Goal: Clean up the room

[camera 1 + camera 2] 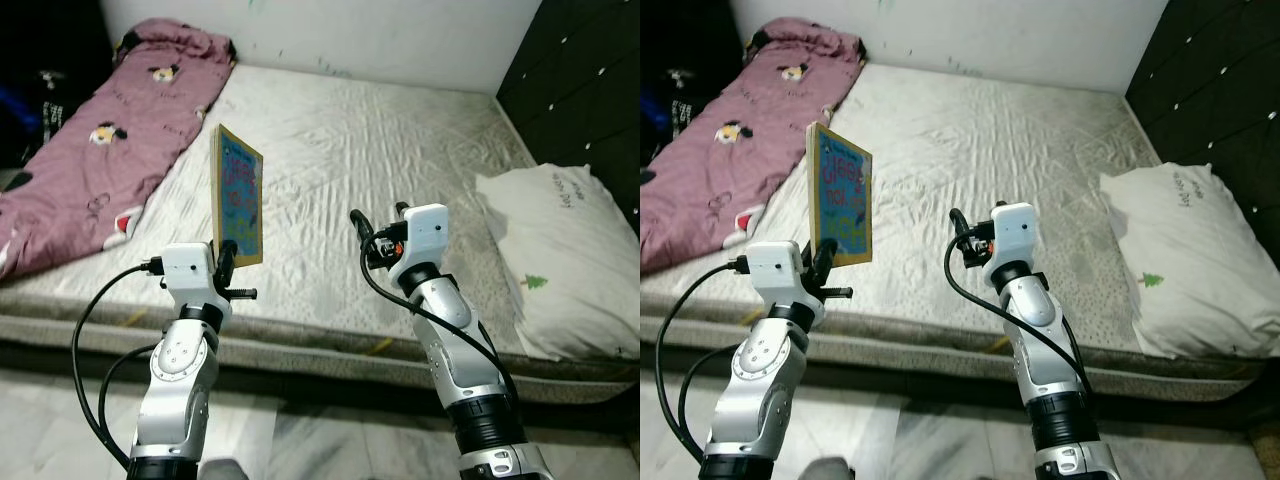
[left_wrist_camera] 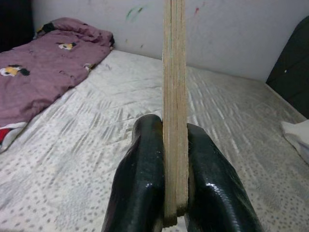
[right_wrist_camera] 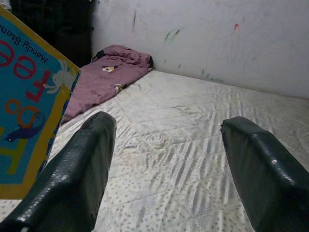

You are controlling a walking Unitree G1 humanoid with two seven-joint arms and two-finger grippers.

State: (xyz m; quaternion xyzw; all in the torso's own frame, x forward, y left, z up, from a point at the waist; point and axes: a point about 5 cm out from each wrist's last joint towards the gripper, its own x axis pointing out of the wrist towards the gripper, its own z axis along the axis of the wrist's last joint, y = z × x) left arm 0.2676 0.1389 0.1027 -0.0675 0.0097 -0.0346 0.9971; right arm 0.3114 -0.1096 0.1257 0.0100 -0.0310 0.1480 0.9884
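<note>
The left gripper (image 2: 175, 164) clamps a picture book (image 1: 237, 194) by its lower edge, upright above the bed (image 1: 400, 160); the right gripper (image 3: 166, 169) hovers alongside, jaws wide and empty. With so little gripped, the book could tip or slip. A purple blanket (image 1: 100, 140) and white pillow (image 1: 560, 250) lie on the wrinkled mattress against a scuffed wall (image 1: 1040, 30).
</note>
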